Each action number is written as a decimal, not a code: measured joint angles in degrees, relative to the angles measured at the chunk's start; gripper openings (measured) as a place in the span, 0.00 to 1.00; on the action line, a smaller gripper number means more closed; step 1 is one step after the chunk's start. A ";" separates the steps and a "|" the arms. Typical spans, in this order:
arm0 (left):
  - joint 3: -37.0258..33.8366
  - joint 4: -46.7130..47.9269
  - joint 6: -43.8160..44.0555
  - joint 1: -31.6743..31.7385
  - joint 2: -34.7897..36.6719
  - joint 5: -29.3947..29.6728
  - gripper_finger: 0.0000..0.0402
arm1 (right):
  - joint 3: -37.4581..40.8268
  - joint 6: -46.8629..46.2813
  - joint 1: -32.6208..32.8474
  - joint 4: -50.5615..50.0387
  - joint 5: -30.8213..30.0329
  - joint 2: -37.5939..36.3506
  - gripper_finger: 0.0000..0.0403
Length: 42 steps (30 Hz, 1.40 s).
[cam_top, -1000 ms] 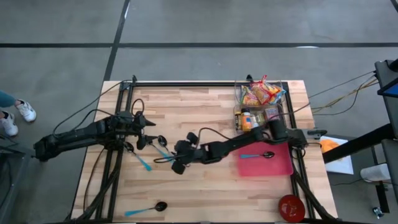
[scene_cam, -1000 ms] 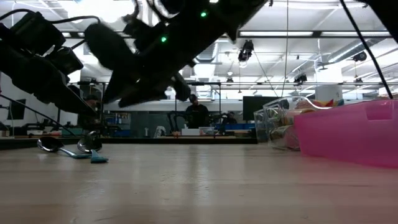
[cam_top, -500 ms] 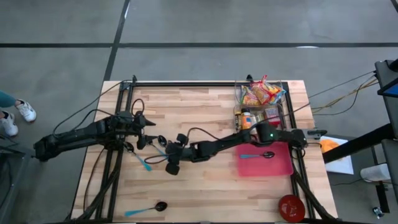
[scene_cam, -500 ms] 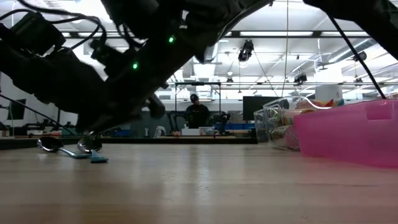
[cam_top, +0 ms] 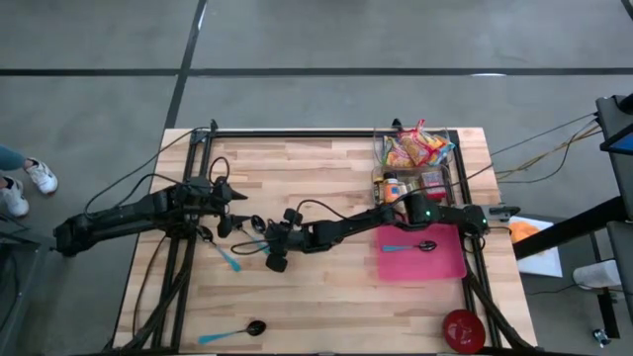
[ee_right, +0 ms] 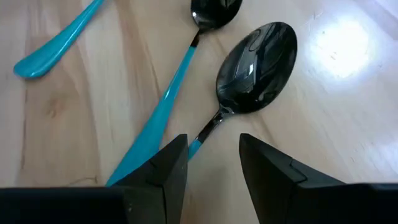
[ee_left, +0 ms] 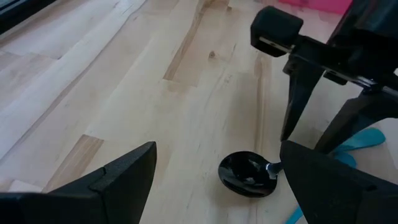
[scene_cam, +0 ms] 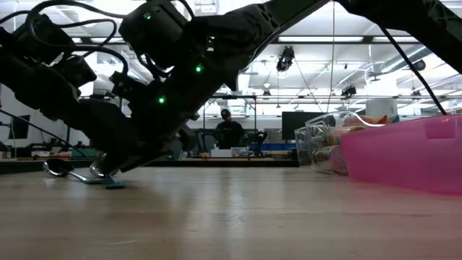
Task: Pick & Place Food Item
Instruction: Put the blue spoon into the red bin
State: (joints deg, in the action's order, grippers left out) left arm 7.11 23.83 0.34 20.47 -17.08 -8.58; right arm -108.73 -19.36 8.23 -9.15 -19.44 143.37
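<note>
Dark jointed arms (cam_top: 346, 229), black cables (green lights)

Robotics lab or workshop: open hall with ceiling strip lights (scene_cam: 339, 40), benches with monitors (scene_cam: 296, 124), a person (scene_cam: 229, 131) standing there, beyond the gripper at the wooden table (scene_cam: 289, 209)

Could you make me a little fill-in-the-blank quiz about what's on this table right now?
1. The spoons between the two arms have black bowls and ____ handles.
2. One more spoon lies on the ____ tray.
3. The right gripper, jaws apart, is lowered over a ____.
4. The round bowl near the table's corner is ____.

Missing words: blue; pink; spoon; red
</note>
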 joint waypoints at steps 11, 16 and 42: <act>0.00 0.00 0.00 0.00 -0.02 0.00 0.86 | -0.13 -0.13 0.00 -5.12 -0.22 -0.56 0.36; 0.00 -0.02 0.00 0.02 -0.02 0.02 0.86 | -0.07 -1.28 0.00 -11.06 -0.21 -1.88 0.36; -0.02 -0.01 0.00 0.02 -0.02 0.02 0.86 | 0.15 -20.35 0.04 -33.58 -3.85 -5.95 0.36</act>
State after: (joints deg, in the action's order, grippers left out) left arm 7.09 23.82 0.34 20.49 -17.10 -8.56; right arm -108.57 -39.71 8.27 -42.72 -23.29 137.42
